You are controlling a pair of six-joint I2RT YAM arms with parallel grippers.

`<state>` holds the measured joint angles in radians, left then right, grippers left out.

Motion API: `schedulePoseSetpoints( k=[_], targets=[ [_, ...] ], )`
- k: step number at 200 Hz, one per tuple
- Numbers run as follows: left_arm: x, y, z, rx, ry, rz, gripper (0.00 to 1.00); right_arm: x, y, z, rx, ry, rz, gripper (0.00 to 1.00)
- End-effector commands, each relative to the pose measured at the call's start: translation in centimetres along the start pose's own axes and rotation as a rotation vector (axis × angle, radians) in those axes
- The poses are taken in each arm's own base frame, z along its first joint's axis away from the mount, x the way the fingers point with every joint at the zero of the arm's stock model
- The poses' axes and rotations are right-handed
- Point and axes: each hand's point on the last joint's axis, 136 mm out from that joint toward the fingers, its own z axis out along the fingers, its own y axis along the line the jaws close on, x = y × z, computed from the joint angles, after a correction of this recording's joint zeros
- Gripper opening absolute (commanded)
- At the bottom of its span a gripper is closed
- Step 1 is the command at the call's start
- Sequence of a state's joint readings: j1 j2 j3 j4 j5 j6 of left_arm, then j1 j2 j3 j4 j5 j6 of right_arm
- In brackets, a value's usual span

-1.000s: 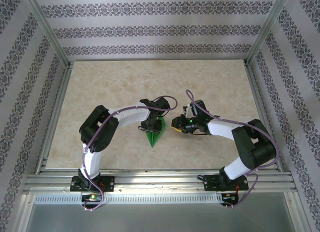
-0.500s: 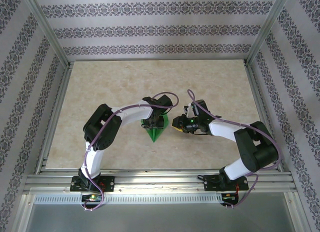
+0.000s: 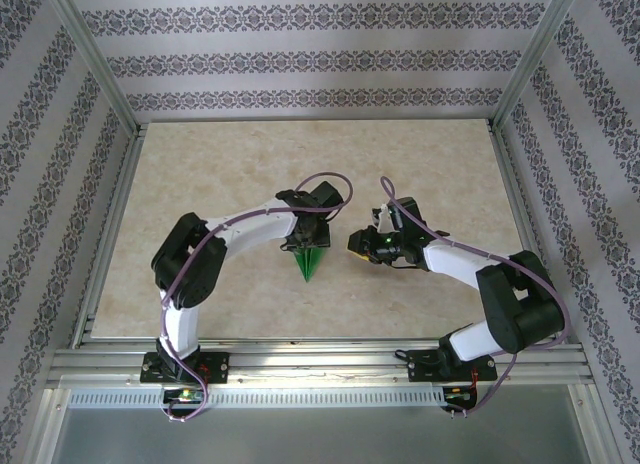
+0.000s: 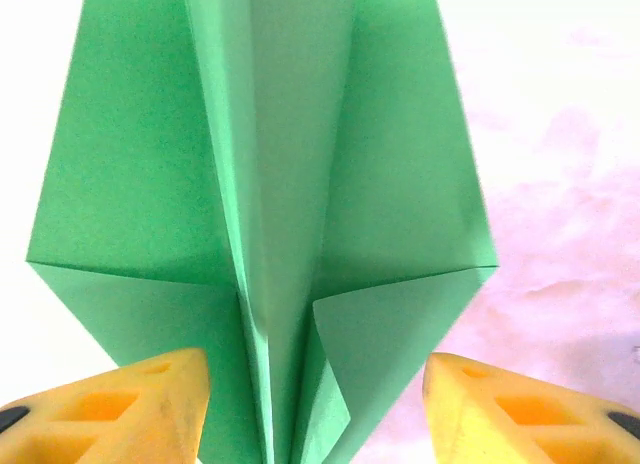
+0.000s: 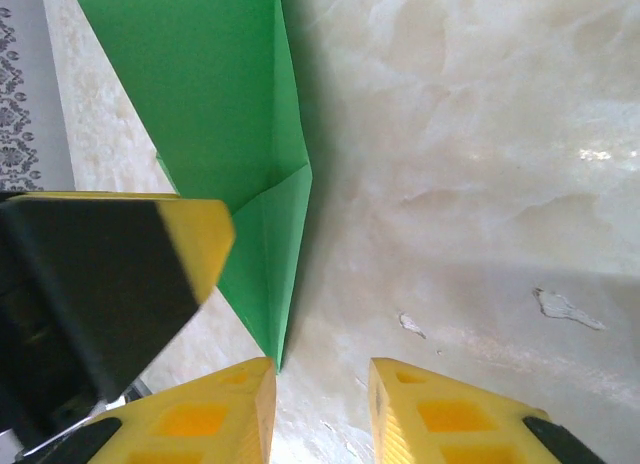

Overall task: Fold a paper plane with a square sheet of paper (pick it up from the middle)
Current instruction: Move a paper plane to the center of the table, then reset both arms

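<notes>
The paper plane (image 3: pixel 311 263) is a folded green dart lying on the table with its point toward the near edge. In the left wrist view the paper plane (image 4: pixel 290 184) shows its raised centre ridge and two wing flaps. My left gripper (image 3: pixel 302 240) stands over its wide far end. The left gripper (image 4: pixel 315 384) is open, its yellow fingertips (image 4: pixel 120 404) standing either side of the ridge, apart from it. My right gripper (image 3: pixel 358 246) sits just right of the plane. The right gripper (image 5: pixel 322 384) is open with bare table in its narrow gap, a corner of the paper plane (image 5: pixel 230 134) by its left finger.
The beige marble-patterned table (image 3: pixel 220 164) is framed by aluminium rails and patterned walls. A black and yellow finger of the left gripper (image 5: pixel 110 284) crowds the left side of the right wrist view. A small white chip (image 5: pixel 565 306) marks the tabletop.
My left gripper has opened and let go of the green paper, moving up and away. The plane has not yet settled flat. The right gripper stayed almost in place.
</notes>
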<state>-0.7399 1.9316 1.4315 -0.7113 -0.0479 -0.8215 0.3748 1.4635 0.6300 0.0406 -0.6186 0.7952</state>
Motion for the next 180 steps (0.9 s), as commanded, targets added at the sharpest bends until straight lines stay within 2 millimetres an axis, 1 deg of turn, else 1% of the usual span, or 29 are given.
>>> schedulePoseSetpoints(
  k=[1, 21, 33, 42, 57, 58, 61, 63, 70, 74, 79, 83, 85, 100, 117, 127, 136, 144, 152, 169, 180],
  targets=[
    [-0.8, 0.0, -1.2, 0.012, -0.048, -0.03, 0.6, -0.3, 0.4, -0.6, -0.009, -0.013, -0.028, 0.32],
    [-1.2, -0.2, -2.6, 0.045, -0.084, -0.025, 0.61, -0.8, 0.6, -1.1, 0.002, -0.035, -0.052, 0.34],
    [-1.9, -0.4, -4.3, 0.081, -0.135, -0.019, 0.62, -1.5, 0.6, -1.8, 0.029, -0.068, -0.074, 0.37],
    [-2.7, -0.3, -5.8, 0.103, -0.194, -0.007, 0.63, -2.5, 0.3, -2.5, 0.072, -0.109, -0.098, 0.41],
    [-3.9, 0.9, -8.4, 0.111, -0.315, 0.008, 0.74, -4.6, -0.6, -4.1, 0.188, -0.187, -0.139, 0.46],
    [-4.0, 0.9, -8.3, 0.11, -0.322, 0.011, 0.75, -4.7, -0.6, -4.2, 0.192, -0.19, -0.141, 0.47],
    [-4.3, 1.2, -9.1, 0.112, -0.351, 0.013, 0.78, -5.3, -0.7, -4.6, 0.223, -0.21, -0.161, 0.48],
    [-4.4, 1.5, -9.3, 0.107, -0.366, 0.016, 0.79, -5.5, -0.9, -4.8, 0.244, -0.22, -0.171, 0.49],
    [-4.8, 2.5, -10.3, 0.1, -0.418, 0.03, 0.84, -7.0, -1.3, -5.9, 0.326, -0.281, -0.209, 0.52],
    [-5.0, 3.0, -10.6, 0.096, -0.444, 0.041, 0.87, -7.8, -1.6, -6.6, 0.377, -0.318, -0.226, 0.55],
    [-5.2, 3.9, -11.4, 0.087, -0.478, 0.046, 0.93, -8.8, -1.9, -7.4, 0.435, -0.361, -0.248, 0.57],
    [-5.4, 4.8, -11.5, 0.066, -0.5, 0.047, 0.99, -9.6, -2.0, -8.1, 0.478, -0.396, -0.273, 0.58],
    [-5.5, 5.2, -11.7, 0.056, -0.514, 0.044, 1.0, -10.0, -2.1, -8.5, 0.499, -0.415, -0.283, 0.58],
    [-5.9, 8.9, -12.4, 0.004, -0.573, 0.051, 1.0, -12.8, -2.6, -11.2, 0.676, -0.556, -0.402, 0.62],
    [-6.3, 14.0, -12.5, -0.094, -0.616, 0.023, 1.0, -15.4, -3.4, -14.0, 0.884, -0.703, -0.558, 0.65],
    [-6.4, 16.7, -12.8, -0.129, -0.637, 0.012, 1.0, -16.2, -3.5, -15.3, 0.976, -0.759, -0.621, 0.74],
    [-6.4, 19.3, -13.1, -0.168, -0.665, -0.01, 1.0, -16.8, -4.2, -16.2, 1.04, -0.797, -0.645, 0.83],
    [-6.3, 21.3, -13.1, -0.192, -0.683, -0.037, 1.0, -17.2, -5.4, -16.6, 1.093, -0.819, -0.642, 0.87],
    [-6.3, 23.0, -13.0, -0.198, -0.702, -0.061, 1.0, -17.5, -6.8, -16.6, 1.128, -0.815, -0.631, 0.89],
    [-5.9, 25.3, -12.0, -0.19, -0.698, -0.083, 1.0, -17.9, -9.5, -15.6, 1.122, -0.771, -0.616, 0.89],
    [-5.7, 26.8, -11.2, -0.222, -0.675, -0.093, 1.0, -18.2, -10.2, -14.9, 1.08, -0.795, -0.629, 0.9]
  ],
)
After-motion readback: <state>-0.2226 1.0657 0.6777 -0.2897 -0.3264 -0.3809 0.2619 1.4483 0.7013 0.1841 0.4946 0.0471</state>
